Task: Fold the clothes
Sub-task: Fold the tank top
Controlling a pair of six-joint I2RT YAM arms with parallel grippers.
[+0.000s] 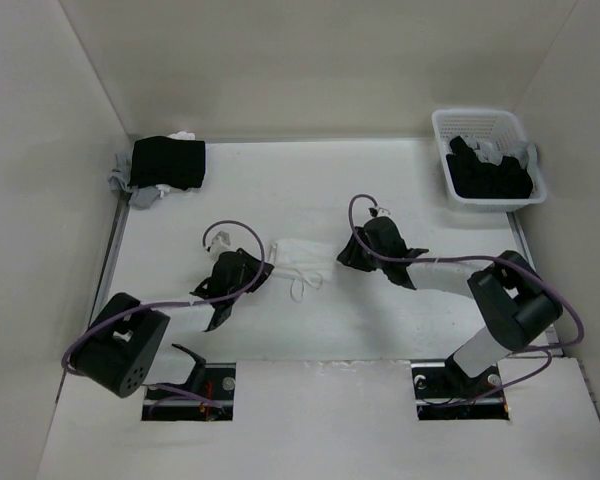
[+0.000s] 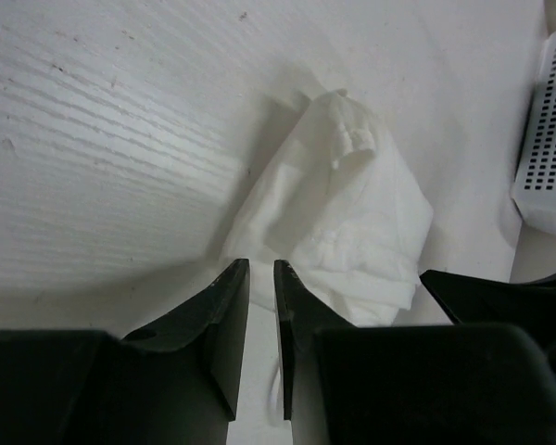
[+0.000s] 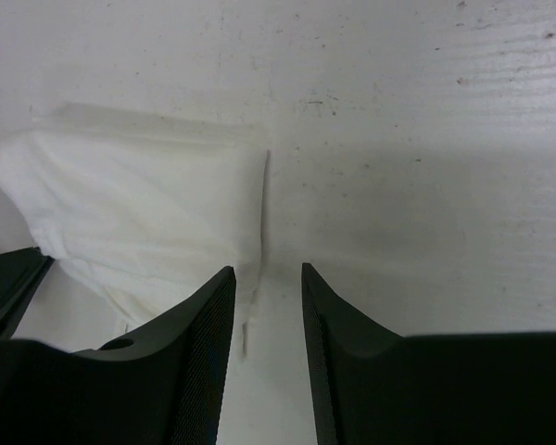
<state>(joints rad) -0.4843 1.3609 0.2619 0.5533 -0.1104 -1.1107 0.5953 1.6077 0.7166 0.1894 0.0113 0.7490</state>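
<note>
Table (image 1: 280, 190), far-left corner: black folded stack (image 1: 168, 163) with grey and white pieces. Centre: left gripper (image 2: 260, 269), jaws a narrow slit apart, empty, tips at the edge of the white garment (image 1: 302, 258), which lies folded on the table between both grippers; right gripper (image 3: 267, 271), jaws wider apart, empty, just beside its opposite edge. Far-right corner: white basket (image 1: 496, 202) holding dark garments (image 1: 490, 175).

Matte white table (image 1: 310, 190) enclosed by plain white walls (image 1: 320, 60).
</note>
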